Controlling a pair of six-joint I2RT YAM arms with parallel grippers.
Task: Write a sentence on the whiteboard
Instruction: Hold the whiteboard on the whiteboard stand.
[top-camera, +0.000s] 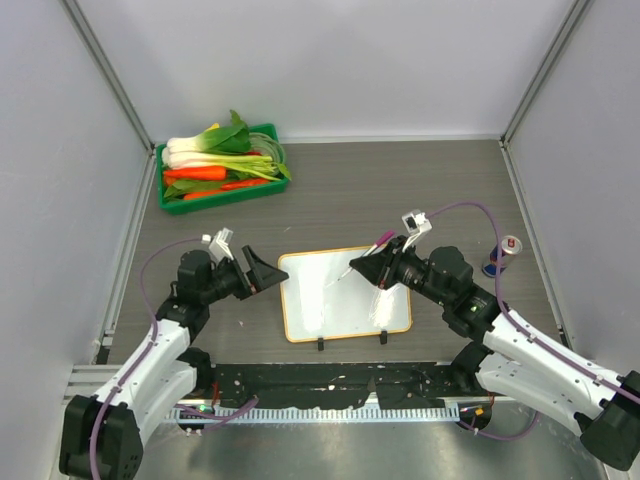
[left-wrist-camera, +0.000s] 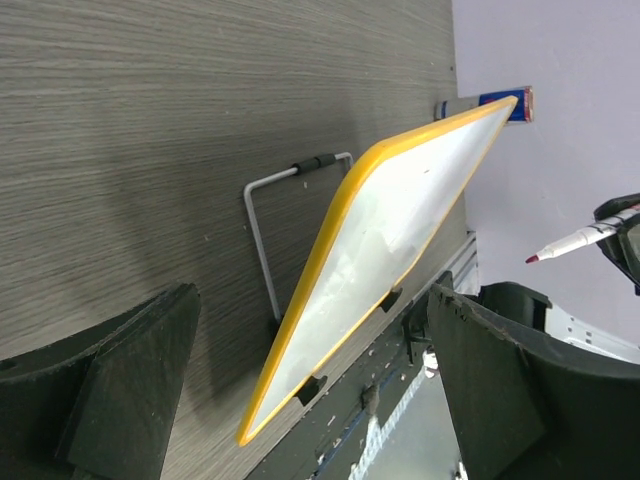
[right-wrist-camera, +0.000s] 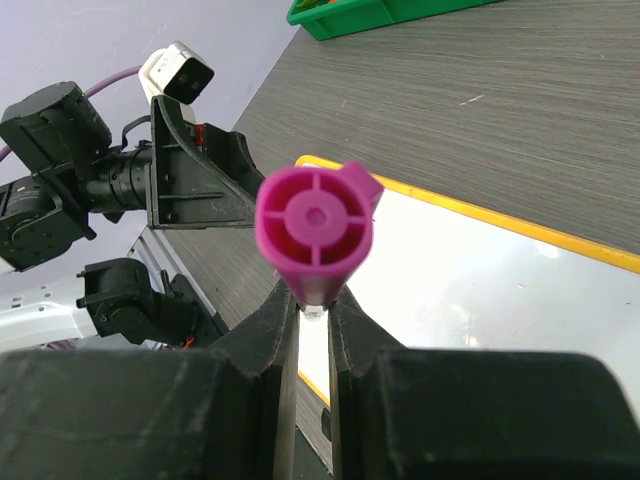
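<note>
The whiteboard (top-camera: 345, 300), white with an orange-yellow frame, stands tilted on its wire stand (left-wrist-camera: 258, 225) at the table's middle. Its face (left-wrist-camera: 390, 245) is blank; no sentence shows on it. My left gripper (top-camera: 268, 272) is open just off the board's left edge, which lies between its fingers (left-wrist-camera: 130, 370) without touching them. My right gripper (top-camera: 385, 264) is shut on a marker (top-camera: 362, 264) with a white barrel and pink end (right-wrist-camera: 315, 232). The marker's tip (left-wrist-camera: 533, 259) points toward the board (right-wrist-camera: 480, 290) and hangs a little off it.
A green tray (top-camera: 162, 185) of vegetables sits at the back left. A small can (top-camera: 508, 250) stands by the right wall. A black rail (top-camera: 330, 385) runs along the near table edge below the board's feet (left-wrist-camera: 312, 388).
</note>
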